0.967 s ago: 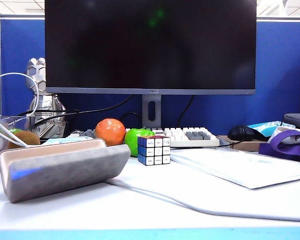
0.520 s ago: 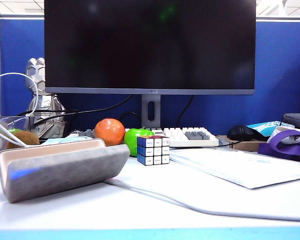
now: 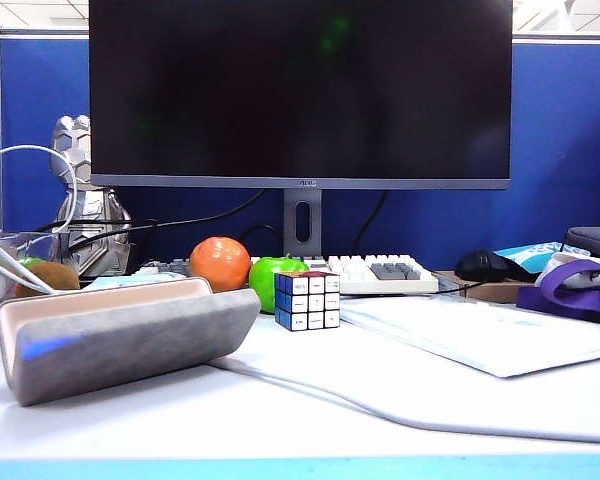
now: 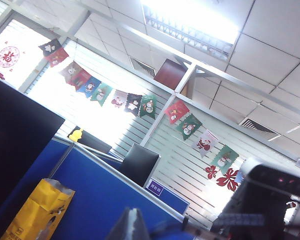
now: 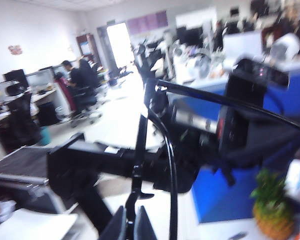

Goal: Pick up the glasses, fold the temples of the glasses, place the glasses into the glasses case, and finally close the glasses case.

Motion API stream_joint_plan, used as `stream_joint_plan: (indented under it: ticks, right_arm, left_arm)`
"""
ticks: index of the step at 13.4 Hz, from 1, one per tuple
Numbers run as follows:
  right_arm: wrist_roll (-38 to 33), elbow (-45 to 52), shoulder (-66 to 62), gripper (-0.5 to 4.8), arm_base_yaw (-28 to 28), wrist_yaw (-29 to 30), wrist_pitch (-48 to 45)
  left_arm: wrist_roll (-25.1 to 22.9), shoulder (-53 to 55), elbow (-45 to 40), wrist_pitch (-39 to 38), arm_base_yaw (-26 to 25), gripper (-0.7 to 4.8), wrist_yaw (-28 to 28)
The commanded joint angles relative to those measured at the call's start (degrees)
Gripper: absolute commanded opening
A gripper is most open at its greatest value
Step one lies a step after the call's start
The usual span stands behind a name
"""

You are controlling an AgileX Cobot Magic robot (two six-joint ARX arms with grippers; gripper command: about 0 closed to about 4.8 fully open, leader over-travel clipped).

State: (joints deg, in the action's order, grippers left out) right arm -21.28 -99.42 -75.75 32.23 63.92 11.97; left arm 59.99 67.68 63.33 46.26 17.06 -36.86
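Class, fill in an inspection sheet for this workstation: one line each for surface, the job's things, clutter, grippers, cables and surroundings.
Surface: white table, partly bare in front.
Job's things: grey glasses case lies at the left of the exterior view; whether its lid is latched cannot be told. The black glasses are held up off the table.
Clutter: Rubik's cube, orange, green apple, keyboard, mouse.
Grippers: right gripper shut on the glasses; left gripper shut on nothing.
Cables: white cable across the table.
Surroundings: dark monitor, blue partition.
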Motion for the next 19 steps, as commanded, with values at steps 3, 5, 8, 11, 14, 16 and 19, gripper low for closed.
stream_joint_plan:
  ticks: [3,5,8,11,14,16,19]
  right_arm:
    - [-0.2,-0.1,-2.4,-0.06,1.5,1.7,1.0]
    - [-0.2,-0.1,-5.4,-0.06,5.2,0.3,-2.6]
    - [-0.2,-0.1,-6.2,-0.06,5.3,-2.8,-6.8]
    - [-0.2,-0.1,-8.7,-0.05,5.9,-6.3,-10.3]
    - [-0.2,-0.1,-11.5,-0.06,5.9,-9.1,-12.7]
    - [-0.1,-0.2,-11.9,-0.06,5.7,-9.5,-14.4]
    - [0.3,-0.2,-7.8,-0.06,3.7,-8.3,-14.7]
  left_arm:
    - [-0.2,-0.2,0.2,1.0,0.1,-0.05,-0.9]
    - [0.1,-0.1,0.2,1.0,0.1,-0.05,-7.0]
    - [1.9,-0.1,0.2,0.9,0.1,-0.05,-10.7]
    - [3.1,-0.1,0.2,1.5,0.1,-0.05,-12.7]
    - [5.2,-0.1,0.2,3.8,0.1,-0.05,-15.1]
    - [2.2,-0.1,0.2,3.3,0.0,-0.05,-13.7]
    - [-10.7,-0.1,0.2,-6.1,0.0,-0.05,-9.6]
